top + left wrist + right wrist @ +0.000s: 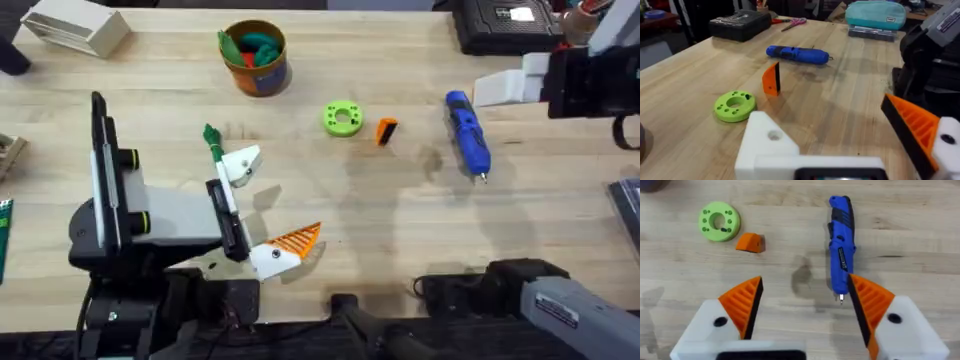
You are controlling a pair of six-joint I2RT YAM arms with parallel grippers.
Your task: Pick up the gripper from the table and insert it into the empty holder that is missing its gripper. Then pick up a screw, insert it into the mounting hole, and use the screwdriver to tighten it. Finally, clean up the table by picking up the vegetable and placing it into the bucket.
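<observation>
Pale wooden table [400, 240], perhaps scuffed.

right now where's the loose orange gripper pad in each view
overhead: the gripper lies mid-table, between the green ring and the screwdriver.
left wrist: the gripper stands on the table, with the ring and screwdriver on either side.
right wrist: the gripper lies beside the ring.
shared landmark: the green ring.

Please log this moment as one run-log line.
left gripper: open, one pad missing | right gripper: open above table | orange pad: lying beside green ring | screwdriver: untouched
</observation>
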